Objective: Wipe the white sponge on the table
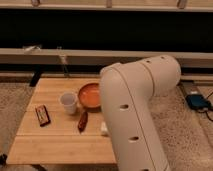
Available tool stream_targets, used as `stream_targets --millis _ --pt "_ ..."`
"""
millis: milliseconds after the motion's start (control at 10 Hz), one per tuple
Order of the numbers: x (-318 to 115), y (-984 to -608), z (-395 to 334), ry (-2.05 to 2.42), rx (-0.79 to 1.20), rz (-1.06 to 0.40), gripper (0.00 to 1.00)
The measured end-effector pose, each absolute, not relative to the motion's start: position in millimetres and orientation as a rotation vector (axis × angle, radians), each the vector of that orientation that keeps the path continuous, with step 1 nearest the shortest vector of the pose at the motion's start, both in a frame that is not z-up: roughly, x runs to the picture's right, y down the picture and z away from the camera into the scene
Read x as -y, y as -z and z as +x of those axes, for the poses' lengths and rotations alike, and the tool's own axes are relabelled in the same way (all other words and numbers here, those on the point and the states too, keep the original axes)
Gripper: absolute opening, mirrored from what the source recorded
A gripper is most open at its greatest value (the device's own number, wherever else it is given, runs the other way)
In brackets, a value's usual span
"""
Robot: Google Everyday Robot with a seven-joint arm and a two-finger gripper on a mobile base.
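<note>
The table (55, 142) has a pale wooden plank top and fills the lower left of the camera view. My white arm (135, 115) rises in front of the table's right part and hides it. I cannot make out the white sponge for certain. A small white edge (103, 129) peeks out at the arm's left side; I cannot tell what it belongs to. My gripper is out of view past the arm and is shut; nothing shows whether it holds anything.
On the table stand an orange bowl (88, 95), partly behind the arm, and a white cup (68, 102). A dark bar (42, 115) and a reddish-brown packet (82, 121) lie nearer the front. A blue object (199, 101) lies on the floor at right. A dark wall runs behind.
</note>
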State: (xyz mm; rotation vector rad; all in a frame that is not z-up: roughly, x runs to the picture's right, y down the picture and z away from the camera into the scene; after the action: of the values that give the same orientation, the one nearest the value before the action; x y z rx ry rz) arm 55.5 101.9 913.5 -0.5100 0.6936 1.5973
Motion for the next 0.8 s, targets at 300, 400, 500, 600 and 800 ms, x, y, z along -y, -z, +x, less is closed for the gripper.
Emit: stream_targets --millis 300,400,500,600,800 --pt "-110.2 -911.9 43.4 -1.558 -0.695 -0.534 0.00" --pt "-113.1 -910.9 43.4 -1.554 -0.698 -0.539 0.00" --pt "-116.4 -910.0 45.0 -1.554 -0.703 -0.543 0.00" --pt "-121.5 -907.8 50.3 -1.562 -0.712 -0.549 0.00" --pt "-125.7 -905.5 59.6 -1.577 -0.719 -0.550 0.00"
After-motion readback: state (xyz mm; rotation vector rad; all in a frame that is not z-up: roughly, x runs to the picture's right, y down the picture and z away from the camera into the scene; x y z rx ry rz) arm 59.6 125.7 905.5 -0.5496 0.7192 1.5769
